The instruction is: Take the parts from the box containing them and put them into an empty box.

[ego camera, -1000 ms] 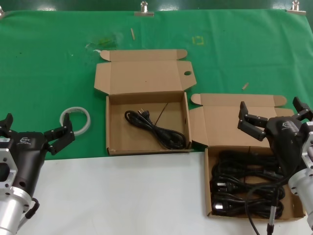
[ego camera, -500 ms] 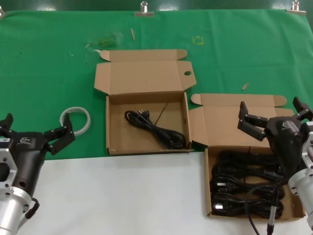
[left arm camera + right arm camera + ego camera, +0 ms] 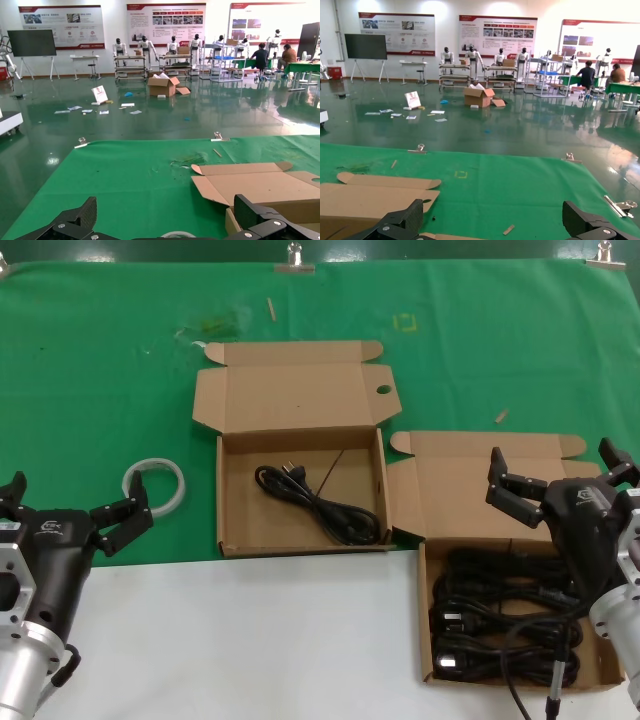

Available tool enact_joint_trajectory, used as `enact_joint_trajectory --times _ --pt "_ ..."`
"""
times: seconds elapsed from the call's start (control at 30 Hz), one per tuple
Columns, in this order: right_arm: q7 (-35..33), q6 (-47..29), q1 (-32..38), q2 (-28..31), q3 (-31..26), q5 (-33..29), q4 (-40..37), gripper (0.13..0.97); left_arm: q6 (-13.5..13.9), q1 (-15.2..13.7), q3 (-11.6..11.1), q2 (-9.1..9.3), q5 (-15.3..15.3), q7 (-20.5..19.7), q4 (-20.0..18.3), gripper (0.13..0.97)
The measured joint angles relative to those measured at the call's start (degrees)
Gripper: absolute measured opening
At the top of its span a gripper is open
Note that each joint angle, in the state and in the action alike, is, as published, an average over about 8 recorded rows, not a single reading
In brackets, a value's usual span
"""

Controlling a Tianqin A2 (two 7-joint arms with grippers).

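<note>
The box containing the parts (image 3: 428, 612) lies open at the right front, filled with several black coiled power cords (image 3: 500, 615). The other box (image 3: 230, 490) lies open in the middle with one black cord (image 3: 320, 502) inside; its lid (image 3: 290, 395) lies back flat. My right gripper (image 3: 551, 452) is open and empty, held above the full box's lid (image 3: 450, 485). My left gripper (image 3: 78, 488) is open and empty at the front left, beside the whitish tape ring (image 3: 155, 483). The middle box also shows in the left wrist view (image 3: 260, 187) and its lid in the right wrist view (image 3: 370, 195).
Green cloth (image 3: 100, 370) covers the far half of the table, with white tabletop (image 3: 250, 640) in front. Small scraps (image 3: 501, 416) lie on the cloth, and clips (image 3: 295, 260) hold its far edge. An exhibition hall lies beyond the table (image 3: 160, 85).
</note>
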Motion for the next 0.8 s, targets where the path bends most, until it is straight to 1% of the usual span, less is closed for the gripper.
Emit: enact_joint_trajectory --times 0.8 --pt "0.00 0.00 0.00 0.00 0.00 0.00 0.00 0.966 0.00 0.00 0.00 0.00 0.00 0.00 0.00 0.965"
